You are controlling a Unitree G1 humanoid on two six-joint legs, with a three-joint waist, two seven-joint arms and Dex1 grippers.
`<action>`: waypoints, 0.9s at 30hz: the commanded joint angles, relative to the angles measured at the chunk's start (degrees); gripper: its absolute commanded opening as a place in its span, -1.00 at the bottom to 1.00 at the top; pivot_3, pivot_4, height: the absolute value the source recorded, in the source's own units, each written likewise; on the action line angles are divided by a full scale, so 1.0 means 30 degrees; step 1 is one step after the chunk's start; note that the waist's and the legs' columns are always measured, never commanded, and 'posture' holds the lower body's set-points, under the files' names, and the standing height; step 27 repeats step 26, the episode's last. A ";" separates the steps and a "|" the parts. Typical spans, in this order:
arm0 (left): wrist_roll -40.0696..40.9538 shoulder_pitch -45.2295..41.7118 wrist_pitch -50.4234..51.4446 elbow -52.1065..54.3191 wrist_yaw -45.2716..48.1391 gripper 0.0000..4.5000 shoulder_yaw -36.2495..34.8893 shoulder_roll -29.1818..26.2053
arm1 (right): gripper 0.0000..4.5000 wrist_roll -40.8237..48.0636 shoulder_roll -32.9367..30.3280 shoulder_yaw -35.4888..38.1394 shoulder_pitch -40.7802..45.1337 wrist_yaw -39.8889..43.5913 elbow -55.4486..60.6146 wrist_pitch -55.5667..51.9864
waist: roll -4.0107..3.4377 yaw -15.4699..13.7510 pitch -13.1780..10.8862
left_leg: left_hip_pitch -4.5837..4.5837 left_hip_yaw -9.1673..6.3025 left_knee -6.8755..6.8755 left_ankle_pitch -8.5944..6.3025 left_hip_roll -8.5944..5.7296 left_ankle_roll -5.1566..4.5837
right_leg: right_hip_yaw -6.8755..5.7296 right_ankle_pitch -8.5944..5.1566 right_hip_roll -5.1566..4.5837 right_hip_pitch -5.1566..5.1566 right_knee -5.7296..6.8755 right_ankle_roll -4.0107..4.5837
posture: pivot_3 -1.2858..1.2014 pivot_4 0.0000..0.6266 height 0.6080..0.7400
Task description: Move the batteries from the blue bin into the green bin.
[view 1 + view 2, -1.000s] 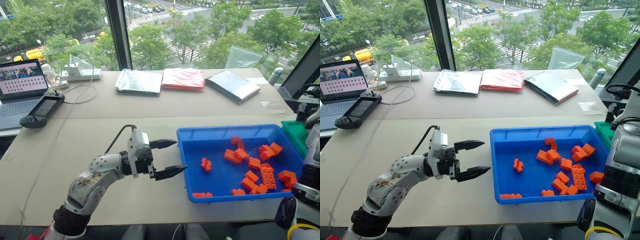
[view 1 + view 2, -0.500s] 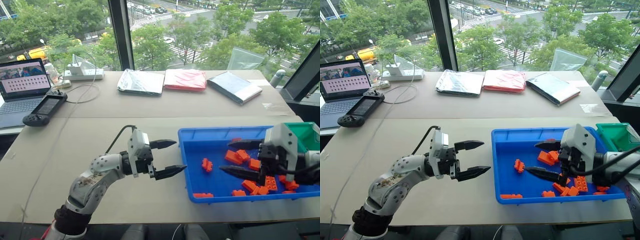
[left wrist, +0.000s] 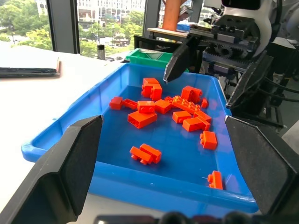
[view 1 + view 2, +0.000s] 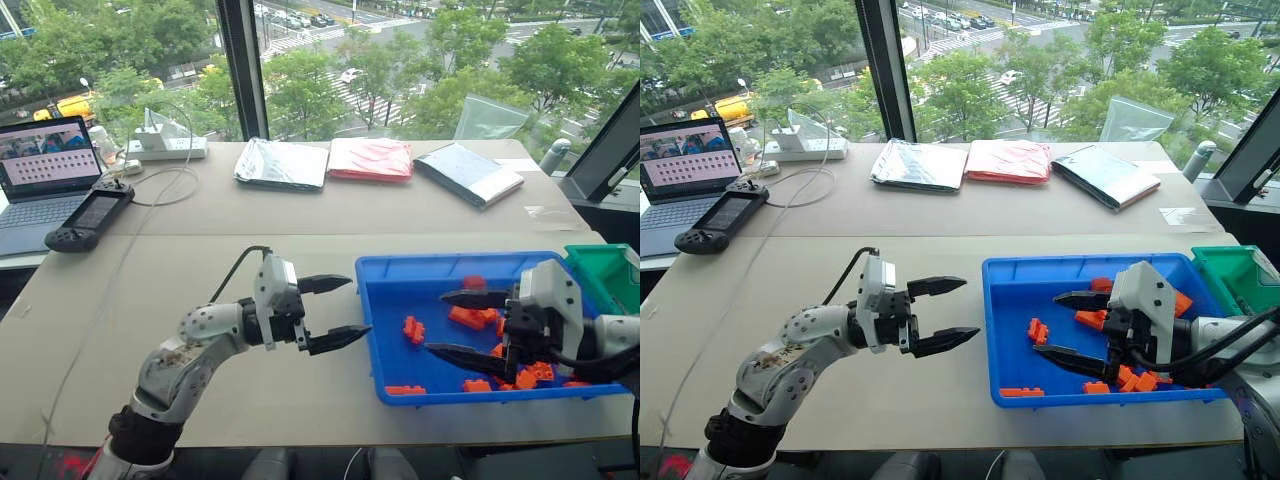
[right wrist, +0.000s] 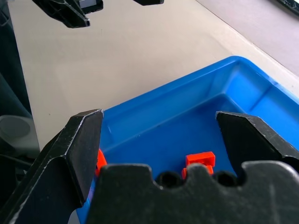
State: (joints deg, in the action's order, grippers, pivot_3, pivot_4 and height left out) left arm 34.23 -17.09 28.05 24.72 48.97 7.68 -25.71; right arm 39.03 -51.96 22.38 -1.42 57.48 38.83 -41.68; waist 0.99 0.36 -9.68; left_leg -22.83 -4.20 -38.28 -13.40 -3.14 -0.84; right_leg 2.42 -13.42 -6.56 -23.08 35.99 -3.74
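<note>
Hovering over the blue bin [image 4: 400,280], among orange bricks [image 4: 468,317]: right tool [image 4: 462,325], fingers spread wide, gripping nothing. Hanging just beside the blue bin's left wall, above the desk [image 4: 180,280]: left tool [image 4: 335,311], fingers parted wide, holding nothing. Sitting against the blue bin's far right corner: green bin [image 4: 606,272]. Showing no discernible batteries among the bricks.

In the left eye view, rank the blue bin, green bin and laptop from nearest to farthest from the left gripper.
1. Blue bin, just beyond the left gripper, on its right.
2. Green bin, past the blue bin's far right end.
3. Laptop, at the table's far left edge.
</note>
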 commanded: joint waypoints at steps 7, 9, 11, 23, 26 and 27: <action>-0.1667 -0.0846 0.1410 -0.0334 -0.8548 1.00 -0.2197 0.3679 | 0.98 -0.5686 0.3705 -0.1288 0.3532 -1.0921 -0.1039 -0.0371 | 0.0055 -0.0120 -0.0010 | 0.0001 -0.0007 -0.0003 0.0018 -0.0007 0.0034 | 0.0004 0.0006 -0.0005 -0.0008 0.0011 -0.0002 | 0.03 -0.52 1.00; -0.2695 -0.1190 0.1373 -0.0779 -1.0624 1.00 -0.2553 0.4638 | 0.98 -0.6849 0.5010 -0.1437 0.4542 -1.3416 -0.1484 -0.1109 | 0.0059 -0.0184 -0.0008 | -0.0010 -0.0016 -0.0002 0.0036 -0.0011 0.0066 | 0.0002 0.0010 -0.0005 -0.0026 0.0022 0.0003 | 0.03 -0.52 1.00; -0.3627 -0.1535 0.1339 -0.1271 -1.2526 1.00 -0.2913 0.5491 | 0.98 -0.8404 0.5438 -0.2164 0.4444 -1.4759 -0.1673 -0.1076 | 0.0058 -0.0282 -0.0007 | -0.0023 -0.0016 0.0003 0.0049 -0.0033 0.0089 | 0.0005 0.0013 -0.0006 -0.0049 0.0031 0.0008 | 0.03 -0.52 1.00; -0.7015 -0.2088 -0.0057 -0.2429 -1.7682 1.00 -0.3922 0.7982 | 0.98 -1.1913 0.8672 -0.2542 0.5770 -1.8974 -0.4724 0.1651 | 0.0078 -0.0263 0.0009 | -0.0026 -0.0006 0.0018 0.0065 -0.0052 0.0118 | 0.0011 0.0016 0.0004 -0.0068 0.0033 0.0014 | 0.03 -0.52 1.00; -0.7415 -0.2006 -0.0631 -0.2436 -1.7501 1.00 -0.3843 0.7799 | 0.98 -1.2414 0.8614 -0.2911 0.5870 -1.8915 -0.5243 0.2061 | 0.0079 -0.0251 0.0009 | -0.0025 -0.0004 0.0021 0.0065 -0.0047 0.0118 | 0.0009 0.0017 0.0011 -0.0068 0.0035 0.0016 | 0.03 -0.52 1.00; -0.7415 -0.2006 -0.0631 -0.2436 -1.7501 1.00 -0.3843 0.7799 | 0.98 -1.2414 0.8614 -0.2911 0.5870 -1.8915 -0.5243 0.2061 | 0.0079 -0.0251 0.0009 | -0.0025 -0.0004 0.0021 0.0065 -0.0047 0.0118 | 0.0009 0.0017 0.0011 -0.0068 0.0035 0.0016 | 0.03 -0.52 1.00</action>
